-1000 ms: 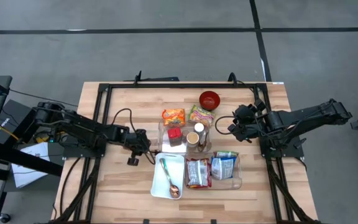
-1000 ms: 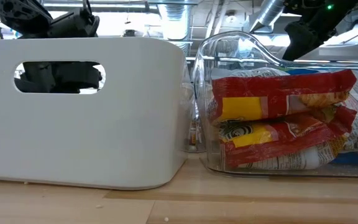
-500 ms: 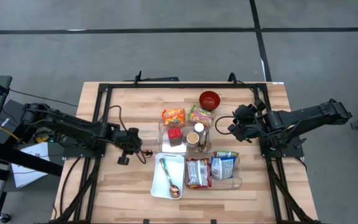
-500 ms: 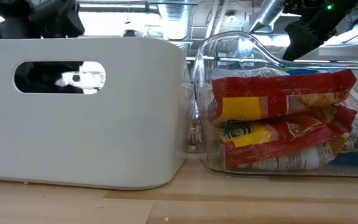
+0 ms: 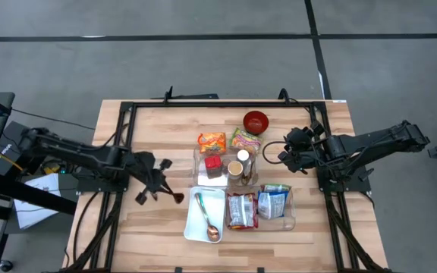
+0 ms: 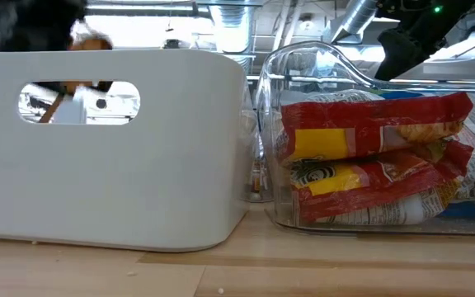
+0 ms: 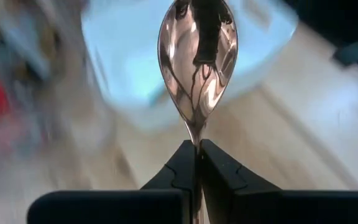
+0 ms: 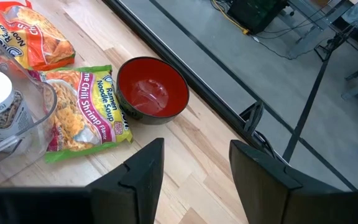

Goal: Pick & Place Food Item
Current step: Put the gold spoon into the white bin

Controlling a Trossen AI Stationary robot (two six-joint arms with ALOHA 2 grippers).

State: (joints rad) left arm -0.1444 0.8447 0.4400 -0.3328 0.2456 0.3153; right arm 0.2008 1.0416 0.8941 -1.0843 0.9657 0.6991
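Note:
My left gripper (image 5: 156, 188) is shut on a shiny copper-coloured spoon (image 7: 197, 56) and hangs over the bare wood just left of the white tray (image 5: 193, 227). The spoon's bowl (image 5: 178, 199) sticks out beyond the fingers toward the tray. A second spoon with a green handle (image 5: 205, 214) lies in the tray. My right gripper (image 8: 194, 146) stands open above the table's right half, near a red bowl (image 8: 152, 92) and a ramen pack (image 8: 82, 106), touching nothing. My left gripper pinches the spoon's thin handle (image 7: 197, 139) between its two fingers, just below the bowl's neck. The fingers slant downward toward the table's right side, and the spoon runs on in line with them. The spoon is lifted clear, its hollow side facing the wrist camera.
A clear bin (image 5: 275, 220) with red and blue snack packs sits right of the tray. Behind it is a clear container (image 5: 197, 161) with a red item and jars. An orange ramen pack (image 5: 212, 141) lies beside the green one. A black frame (image 5: 127, 114) rims the table.
My left gripper has drawn back from the tray's far-left corner toward the table's left edge and risen, rolling its wrist, with the copper spoon carried along between the fingers. My right arm has kept still.

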